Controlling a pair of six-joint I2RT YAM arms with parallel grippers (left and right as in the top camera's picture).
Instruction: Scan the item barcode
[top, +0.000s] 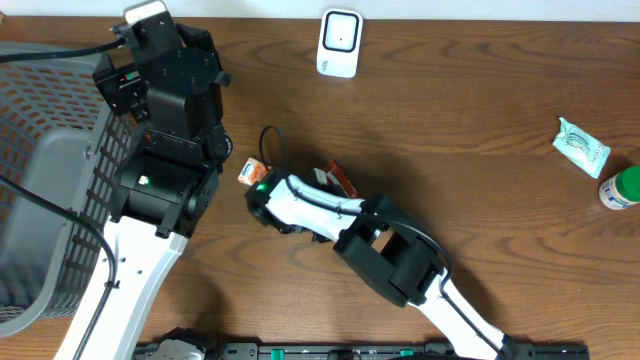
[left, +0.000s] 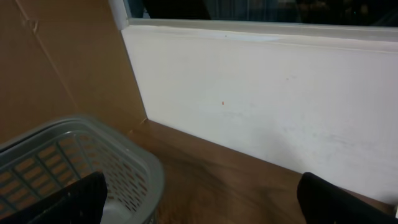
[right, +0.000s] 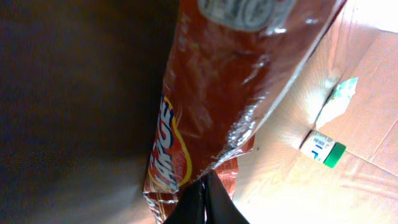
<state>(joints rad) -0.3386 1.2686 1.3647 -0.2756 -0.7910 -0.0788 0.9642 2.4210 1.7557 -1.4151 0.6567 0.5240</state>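
The item is a red-orange snack packet (right: 217, 93) that fills the right wrist view. My right gripper (right: 204, 198) is shut on the packet's crimped lower edge. From overhead the packet (top: 341, 179) pokes out on the far side of the right gripper (top: 262, 186) near the table's middle, partly hidden under the arm. No barcode shows on the packet. A white scanner (top: 340, 43) stands at the table's far edge. My left gripper (left: 202, 208) is open with nothing between its fingers, near the basket's rim and facing the wall.
A grey mesh basket (top: 45, 190) fills the left side, and its rim (left: 124, 149) lies beside the left fingers. At the far right lie a teal-and-white sachet (top: 582, 146) and a green-capped white bottle (top: 620, 187). The left arm (top: 165, 110) rises beside the basket.
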